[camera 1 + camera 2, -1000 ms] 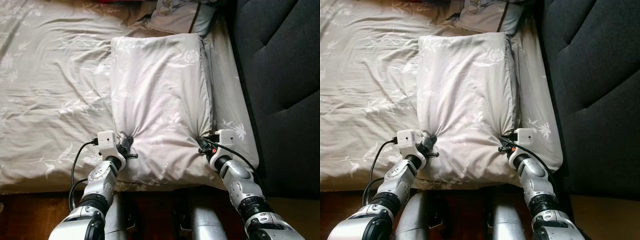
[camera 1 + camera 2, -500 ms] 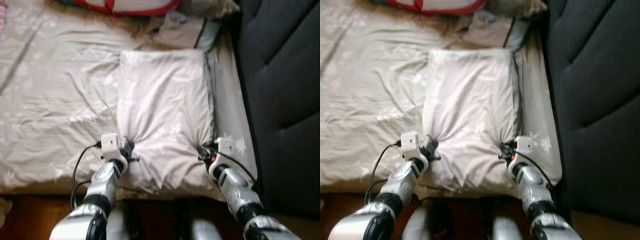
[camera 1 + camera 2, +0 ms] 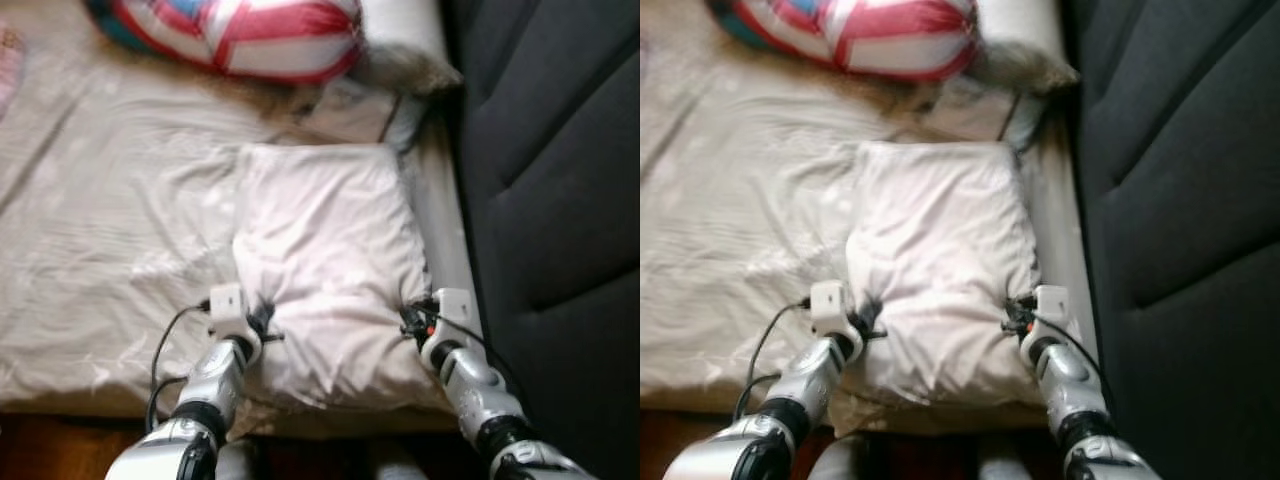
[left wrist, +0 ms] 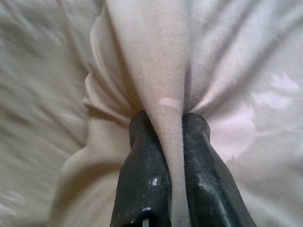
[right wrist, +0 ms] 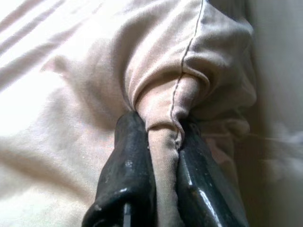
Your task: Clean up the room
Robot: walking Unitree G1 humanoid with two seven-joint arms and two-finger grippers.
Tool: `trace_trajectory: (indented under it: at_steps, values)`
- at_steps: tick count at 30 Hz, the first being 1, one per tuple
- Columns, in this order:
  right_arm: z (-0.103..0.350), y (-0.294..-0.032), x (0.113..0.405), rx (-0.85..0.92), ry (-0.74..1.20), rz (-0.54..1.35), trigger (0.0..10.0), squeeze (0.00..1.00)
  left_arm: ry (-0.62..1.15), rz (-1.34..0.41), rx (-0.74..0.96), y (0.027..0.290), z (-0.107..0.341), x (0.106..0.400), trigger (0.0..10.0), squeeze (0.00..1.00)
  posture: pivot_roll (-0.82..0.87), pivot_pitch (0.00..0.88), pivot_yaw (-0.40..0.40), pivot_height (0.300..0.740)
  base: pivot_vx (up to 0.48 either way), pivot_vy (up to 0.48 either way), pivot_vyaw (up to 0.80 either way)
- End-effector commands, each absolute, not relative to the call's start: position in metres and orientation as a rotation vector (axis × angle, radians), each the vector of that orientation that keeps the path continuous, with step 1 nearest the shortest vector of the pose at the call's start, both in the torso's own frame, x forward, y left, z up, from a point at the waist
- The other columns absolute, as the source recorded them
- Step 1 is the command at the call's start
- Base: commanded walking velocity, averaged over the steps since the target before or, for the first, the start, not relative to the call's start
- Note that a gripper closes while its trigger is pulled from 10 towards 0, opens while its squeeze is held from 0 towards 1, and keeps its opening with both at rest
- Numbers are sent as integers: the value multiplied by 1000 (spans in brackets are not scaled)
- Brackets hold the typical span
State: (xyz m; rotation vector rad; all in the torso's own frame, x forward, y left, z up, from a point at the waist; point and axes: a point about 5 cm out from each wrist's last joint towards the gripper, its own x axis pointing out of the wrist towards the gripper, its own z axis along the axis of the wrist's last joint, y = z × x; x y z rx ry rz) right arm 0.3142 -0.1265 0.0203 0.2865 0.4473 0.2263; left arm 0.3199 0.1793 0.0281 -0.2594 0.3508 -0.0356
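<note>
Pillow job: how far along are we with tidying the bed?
Done: both grippers have a grip. The left gripper and right gripper are each shut on a pinched fold of the pillow, which lies on the bed sheet beside the dark headboard. In hand: placing the pillow. Left: letting go; the sheet looks wrinkled, and a red-striped cushion lies further up.

The pillow (image 3: 330,270) has been lifted a little at its near end.

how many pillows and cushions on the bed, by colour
Beige floral pillow, pinched by the left gripper and the right gripper: 1
Red, white and blue cushion: 1
Grey-trimmed pillow behind: 1
Pale furry-edged cushion: 1
Total: 4
</note>
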Motion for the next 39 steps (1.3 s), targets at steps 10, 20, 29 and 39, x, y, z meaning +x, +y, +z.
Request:
trace_trajectory:
  at_steps: [10,20,29,39]
  values:
    - [32,-162,311,217,275,109,10000,0,178,-49,-190,174,46,323,10000,0,-143,49,-68,740,0,0,0]
    - [53,-175,326,198,181,42,10000,0,108,-60,-116,169,65,336,10000,0,-143,29,-66,740,0,0,0]
    - [56,-184,327,171,163,-27,10000,0,194,-108,-150,162,70,349,10000,0,-157,39,-40,740,0,0,0]
    - [84,-238,320,34,-14,-291,10000,0,112,-255,-258,131,110,375,10000,0,-202,57,-23,740,0,0,0]
